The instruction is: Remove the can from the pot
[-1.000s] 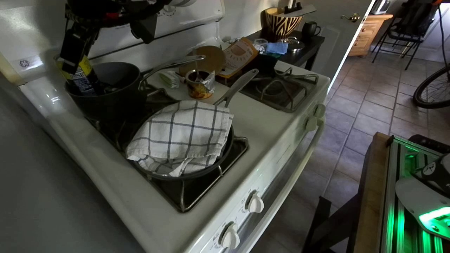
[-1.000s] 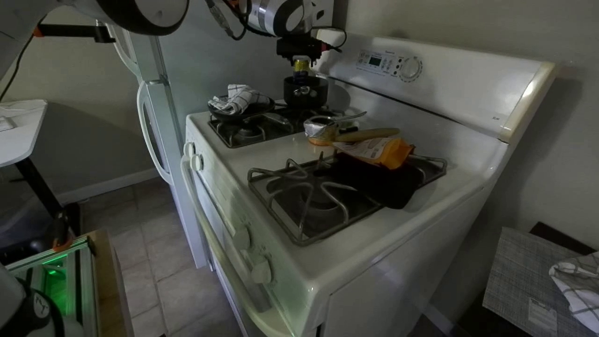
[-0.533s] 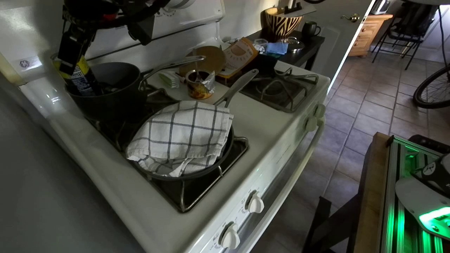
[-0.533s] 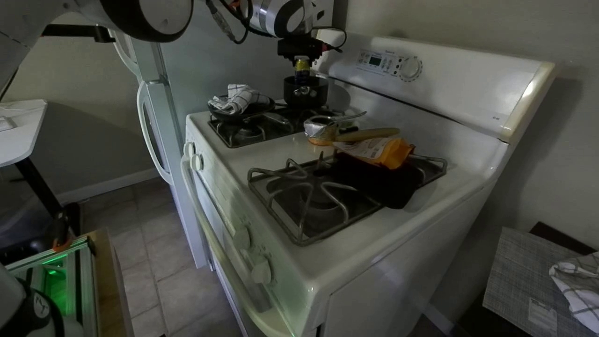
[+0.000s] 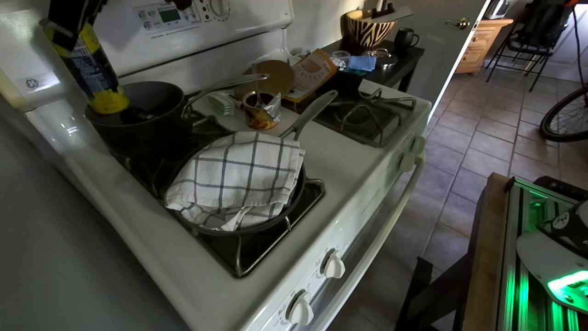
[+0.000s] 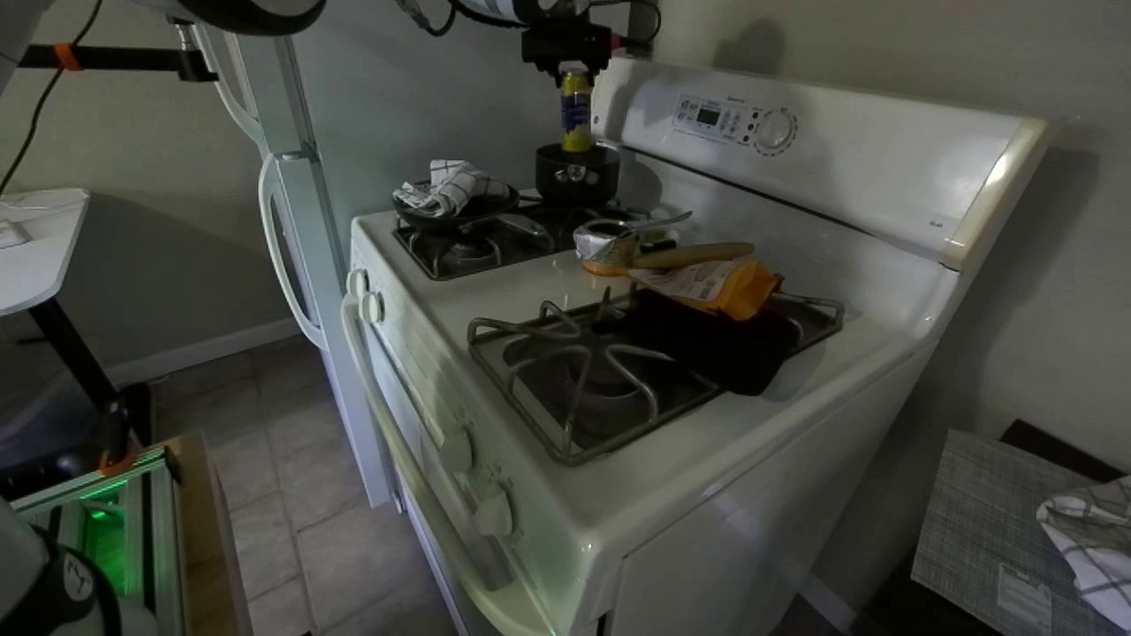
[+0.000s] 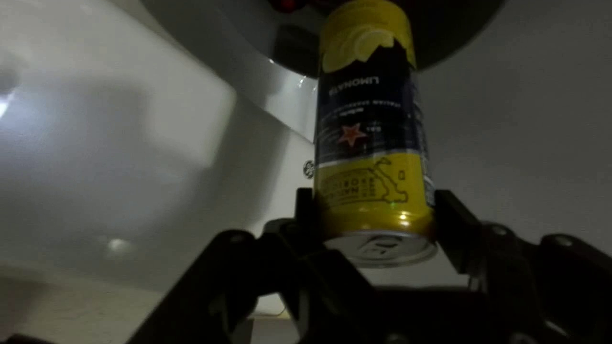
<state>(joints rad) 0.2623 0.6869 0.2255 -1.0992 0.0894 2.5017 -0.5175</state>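
Observation:
The yellow can [image 5: 87,64] with a dark blue label band hangs nearly upright below my gripper [image 7: 375,210]. The can also shows in the wrist view [image 7: 368,110] and in an exterior view [image 6: 576,110]. The gripper's two fingers [image 7: 454,224] press on both sides of the can at its top end. The dark pot [image 5: 142,135] stands on the back burner, and it also shows in an exterior view [image 6: 577,181]. The can's bottom end is at about the height of the pot's rim, over the opening. Something dark lies inside the pot, too dim to make out.
A pan [image 5: 308,115] with a checked cloth [image 5: 239,174] stands in front of the pot. An opened tin [image 5: 259,115] with a spoon and an orange bag [image 5: 312,76] are farther along the stove. The stove's back panel [image 6: 848,177] rises behind the pot.
My gripper has risen with the can in it. The can's lower part, hidden inside the pot before, now shows. The pot has not moved.

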